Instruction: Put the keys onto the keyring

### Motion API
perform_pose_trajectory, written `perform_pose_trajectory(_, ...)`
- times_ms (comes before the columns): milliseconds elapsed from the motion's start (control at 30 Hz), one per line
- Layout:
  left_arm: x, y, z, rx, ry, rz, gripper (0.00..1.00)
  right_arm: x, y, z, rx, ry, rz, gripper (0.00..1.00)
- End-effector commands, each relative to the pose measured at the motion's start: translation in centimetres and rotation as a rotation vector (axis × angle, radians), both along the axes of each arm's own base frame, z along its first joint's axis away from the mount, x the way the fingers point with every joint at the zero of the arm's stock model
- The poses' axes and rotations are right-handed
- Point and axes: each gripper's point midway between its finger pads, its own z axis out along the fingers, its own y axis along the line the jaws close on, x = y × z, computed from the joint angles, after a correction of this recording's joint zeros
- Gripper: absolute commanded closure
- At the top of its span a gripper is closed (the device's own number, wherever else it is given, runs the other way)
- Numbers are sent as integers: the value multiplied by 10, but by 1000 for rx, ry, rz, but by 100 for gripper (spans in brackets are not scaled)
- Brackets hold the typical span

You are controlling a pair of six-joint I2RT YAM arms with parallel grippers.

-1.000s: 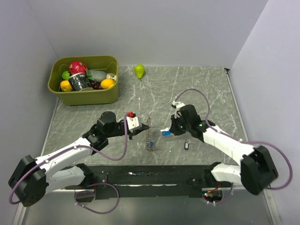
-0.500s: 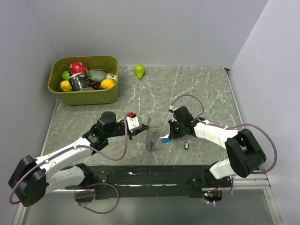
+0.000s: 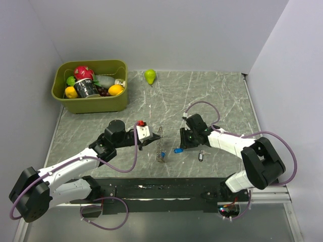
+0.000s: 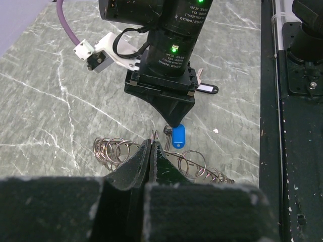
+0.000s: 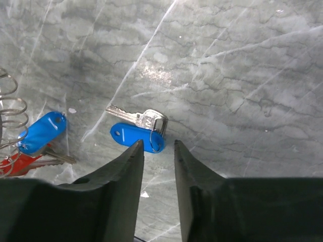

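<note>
The keyring (image 3: 161, 146) stands on edge on the marble table, and my left gripper (image 3: 154, 137) is shut on its rim. In the left wrist view the shut jaws (image 4: 151, 143) pinch the wire, with coils (image 4: 113, 151) on both sides. A blue-tagged key (image 5: 40, 132) and a red-tagged one (image 5: 20, 164) hang by the ring. Another blue-tagged key (image 5: 137, 137) lies flat on the table, just ahead of my open right gripper (image 5: 156, 145) and free of its fingers. This same key (image 3: 177, 150) lies right of the ring.
A dark grey and white tagged key (image 3: 200, 157) lies loose on the table, right of the right gripper. An olive bin (image 3: 91, 105) of fruit stands at the back left, with a green pear (image 3: 150, 76) beside it. The black arm base rail runs along the near edge.
My right gripper came down with the blue-tagged key, then opened; the key now lies on the table. The left gripper and the keyring have stayed put.
</note>
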Motion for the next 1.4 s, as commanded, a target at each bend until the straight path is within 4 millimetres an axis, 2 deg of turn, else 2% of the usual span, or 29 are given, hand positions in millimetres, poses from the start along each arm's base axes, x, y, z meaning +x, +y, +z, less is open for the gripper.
perform_pose_trajectory(0,3,-5,28,-58,-88,-21,99,16,6,17,18,-71,-19,59)
perform_pose_trajectory(167,3,-5,27,-53,-85,-25,99,12,8,13,20,-44,-7,59)
perform_pose_trajectory(500,4,-6,22,-43,-76,-23,99,10,11,3,23,-17,5,72)
perform_pose_trajectory(600,6,-6,22,-43,-75,-9,99,11,7,0,1,-7,-10,83)
perform_pose_trajectory(633,7,-6,22,-41,-73,-8,99,10,7,-1,-1,-2,-17,91)
perform_pose_trajectory(700,7,-6,22,-41,-73,-5,99,11,6,1,1,-11,-22,100)
perform_pose_trajectory(833,8,-5,22,-39,-73,1,99,12,4,7,-11,-36,-10,100)
perform_pose_trajectory(1033,9,-4,21,-38,-72,7,99,13,4,25,-6,-112,68,100)
perform_pose_trajectory(1133,9,-4,23,-37,-75,8,99,13,9,41,32,-170,117,100)
perform_pose_trajectory(1300,9,-2,23,-39,-83,16,99,2,37,78,194,-245,291,100)
perform_pose_trajectory(1367,8,-2,24,-36,-81,14,99,5,38,91,202,-282,304,100)
